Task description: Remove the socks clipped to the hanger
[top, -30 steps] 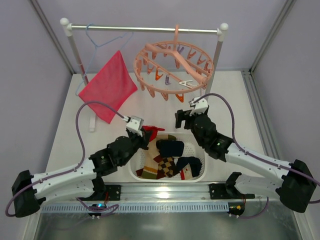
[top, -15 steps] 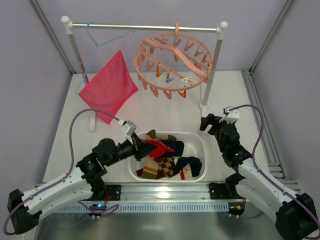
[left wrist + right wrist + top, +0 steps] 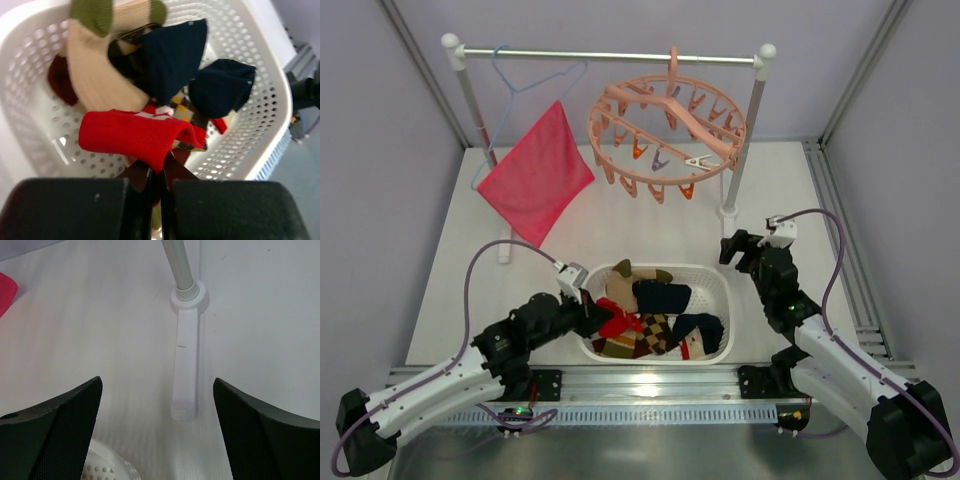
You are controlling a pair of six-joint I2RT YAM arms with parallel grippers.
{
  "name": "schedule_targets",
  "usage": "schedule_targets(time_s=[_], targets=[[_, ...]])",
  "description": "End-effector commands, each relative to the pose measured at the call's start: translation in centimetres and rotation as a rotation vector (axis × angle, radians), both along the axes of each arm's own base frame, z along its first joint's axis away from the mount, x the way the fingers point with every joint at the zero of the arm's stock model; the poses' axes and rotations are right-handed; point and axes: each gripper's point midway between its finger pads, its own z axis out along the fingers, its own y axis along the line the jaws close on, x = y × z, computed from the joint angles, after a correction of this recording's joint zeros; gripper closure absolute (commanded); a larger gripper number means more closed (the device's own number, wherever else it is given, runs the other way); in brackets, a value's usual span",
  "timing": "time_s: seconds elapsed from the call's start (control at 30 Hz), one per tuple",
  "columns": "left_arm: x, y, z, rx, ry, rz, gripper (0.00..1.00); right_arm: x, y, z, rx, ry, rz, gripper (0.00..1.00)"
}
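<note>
The salmon-pink ring hanger [image 3: 672, 112] hangs from the rail, and no sock shows on its clips. My left gripper [image 3: 592, 318] is shut on a red sock [image 3: 613, 322] at the left inside of the white basket [image 3: 723, 290]. In the left wrist view the red sock [image 3: 130, 137] is pinched between the closed jaws of this gripper [image 3: 157, 172]. It hangs over a tan sock [image 3: 100, 75], navy socks [image 3: 175, 55] and an argyle sock in the basket [image 3: 280, 100]. My right gripper [image 3: 732, 247] stands open and empty to the right of the basket, above bare table [image 3: 157, 385].
A pink-red cloth [image 3: 537, 170] hangs on a thin light-blue wire hanger [image 3: 525, 75] at the left of the rail [image 3: 610, 57]. The rack's right post [image 3: 740, 150] and its white foot [image 3: 184, 365] stand just ahead of my right gripper.
My left gripper has come down and back with the red sock, from above the basket's left rim into the basket. My right arm pulled back from under the hanger, then stayed still.
</note>
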Motion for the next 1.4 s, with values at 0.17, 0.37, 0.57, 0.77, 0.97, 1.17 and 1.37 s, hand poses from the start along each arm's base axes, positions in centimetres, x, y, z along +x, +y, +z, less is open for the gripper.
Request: schedule_targets(time_s=[0.17,0.37,0.57,0.77,0.97,1.17,1.37], targets=[[2.1,3.3,-2.6,0.142,0.048,0.216,0.01,0.7,0.1,1.4,0.044,-0.051,-0.008,0.06],[3.7,4.7,-1.2,0.163,-0.012,0.311,0.0,0.5,-1.1,1.6,0.004,-0.037,-0.054,0.04],[5.1,5.5,2.6,0.145,-0.128,0.367,0.0,-0.1,-2.5,2.1,-0.033,-0.044,-0.089,0.03],[5.4,4.4,4.2,0.14,-0.149,0.329,0.0,-0.3,-2.9,2.2,-0.039,-0.047,-0.098,0.03],[7.4,6.7,5.8,0.201,-0.197,0.49,0.0,-0.2,-3.1,2.0,-0.045,-0.044,-0.103,0.02],[9.1,11.3,11.1,0.127,-0.336,0.76,0.0,-0.3,-3.4,2.2,-0.051,-0.043,-0.104,0.03],[11.2,11.9,13.0,0.181,-0.451,0.866,0.0,-0.5,-3.7,2.3,-0.054,-0.049,-0.111,0.03]])
